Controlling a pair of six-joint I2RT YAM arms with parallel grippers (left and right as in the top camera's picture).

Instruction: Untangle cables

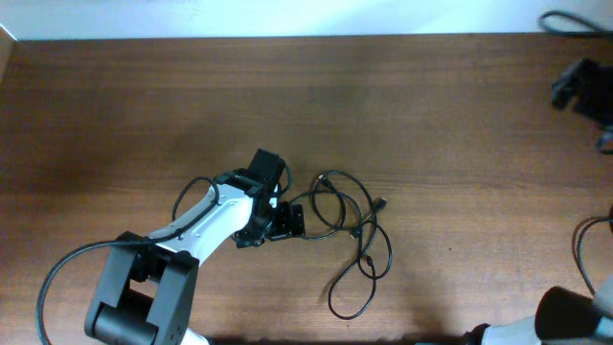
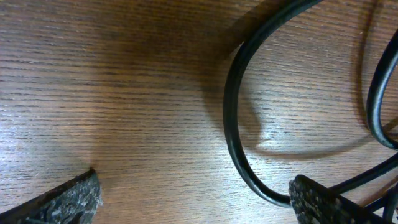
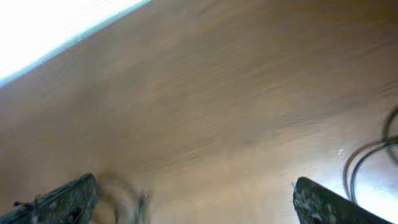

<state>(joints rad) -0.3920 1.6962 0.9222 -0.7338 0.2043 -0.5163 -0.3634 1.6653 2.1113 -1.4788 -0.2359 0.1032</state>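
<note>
The left gripper stands with its jaws wide apart and nothing clamped between them. Its left wrist view shows both textured fingertips low over the wood, and one curved strand of the cables sweeps through the gap between them and passes under the right-hand tip. From overhead this gripper sits at the left edge of the cables, touching or just above their nearest loop; which of the two cannot be told. The cables lie as one loose black tangle on the brown wooden table. Several loops overlap, a small plug pokes out on the side of the tangle away from the left gripper, and one long loop trails toward the near edge. The white and black left arm reaches back from the tangle toward the near left. The right gripper is also spread wide and holds nothing, with blurred wood and a bit of dark cord by the left-hand tip between its tips. It is well apart from the tangle, and a thin dark cord curves at the right edge of its view; which cord that is cannot be told.
</note>
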